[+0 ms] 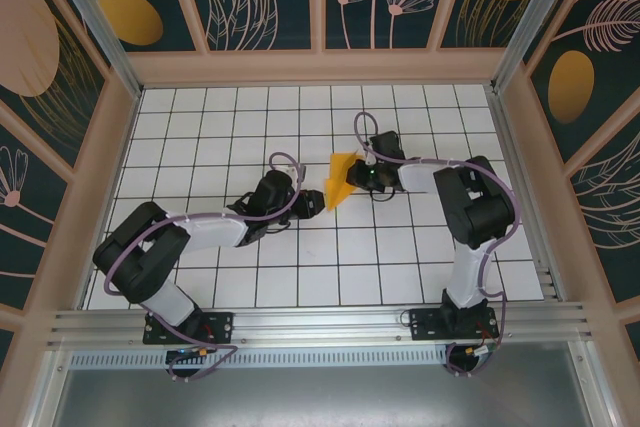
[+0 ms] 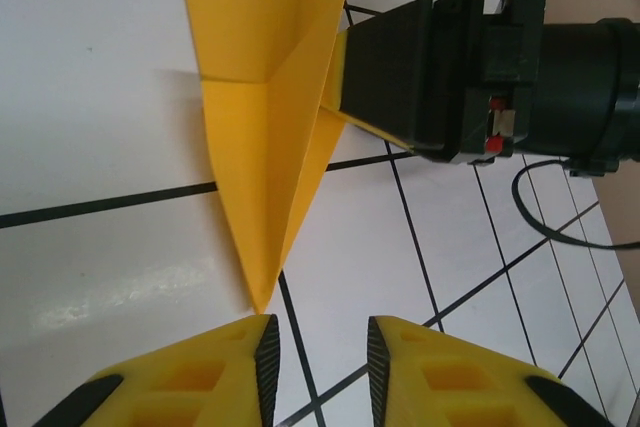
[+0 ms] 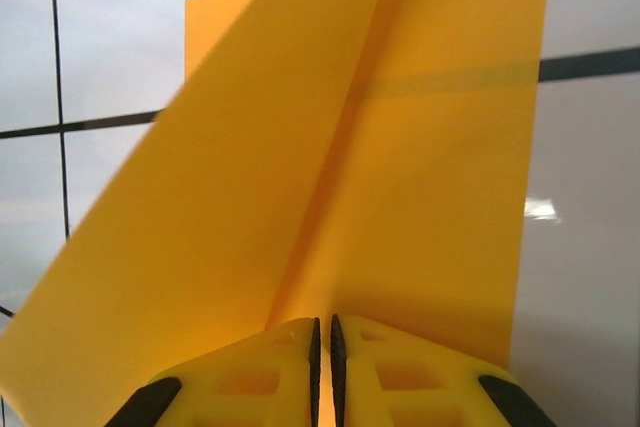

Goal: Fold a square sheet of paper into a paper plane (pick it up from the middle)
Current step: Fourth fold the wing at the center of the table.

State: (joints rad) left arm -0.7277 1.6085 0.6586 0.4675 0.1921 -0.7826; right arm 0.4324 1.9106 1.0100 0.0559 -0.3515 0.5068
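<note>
Top view, scene: I see the plane (image 1: 340, 179) mid-table (image 1: 200, 117), a pointed orange wedge between my two arms.
Top view, arms: the right gripper (image 1: 366, 179) meets the plane's side. The left gripper (image 1: 314, 202) sits just off its nose.
Left wrist, gripper: my left fingers (image 2: 250, 367) stand apart with bare tile between them and hold nothing.
Left wrist, plane: its tip (image 2: 260, 292) points at the gap, near but not touching. Beyond it, the black right gripper bites the plane's edge.
Right wrist, gripper: the right gripper (image 3: 322, 342) is pressed together, clamped on the plane at its centre crease.
Right wrist, plane: layered panels (image 3: 350, 167) fan away from the fingers on both sides of the crease.
Done, as I judge it: the sheet is folded to a nose, a keel and wings.
Left, as I judge it: perhaps a last press on the folds, then setting the plane down and letting go.
</note>
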